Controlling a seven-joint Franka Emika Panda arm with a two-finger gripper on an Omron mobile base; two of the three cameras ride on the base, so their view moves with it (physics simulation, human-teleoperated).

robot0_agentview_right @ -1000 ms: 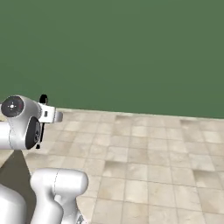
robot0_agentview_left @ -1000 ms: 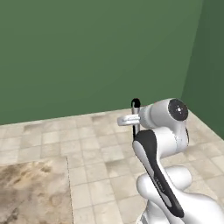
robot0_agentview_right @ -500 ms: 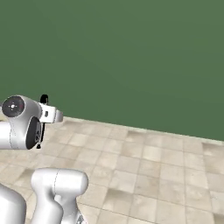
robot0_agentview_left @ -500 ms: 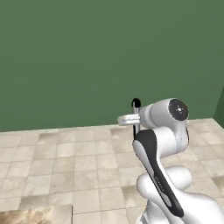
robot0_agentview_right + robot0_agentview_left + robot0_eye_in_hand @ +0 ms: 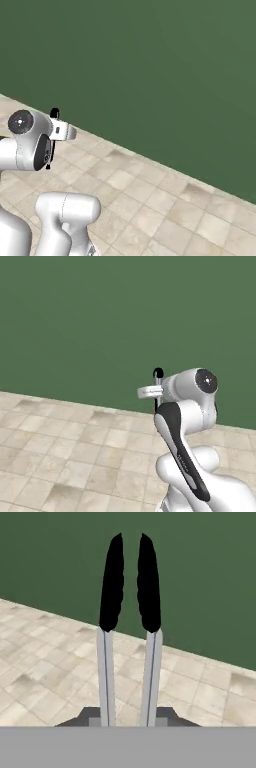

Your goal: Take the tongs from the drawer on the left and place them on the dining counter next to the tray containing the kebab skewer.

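Your gripper [image 5: 128, 721] is pinched nearly closed on the tongs [image 5: 129, 627], holding them by the silver arms with the black tips pointing away from the hand. In the base views, the tongs [image 5: 158, 376] stand upright at the wrist, carried above the beige tiled floor [image 5: 75, 456] before a green wall [image 5: 150, 65].

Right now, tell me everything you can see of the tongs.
The tongs are slim and straight: two narrow silver arms, metal by the look, ending in black leaf-shaped tips that nearly meet. In the hand view they rise from between the fingers of the gripper, which is shut on them, pointing out over a tiled floor toward a green wall. From the left base view a black tip pokes up beside the arm's wrist.
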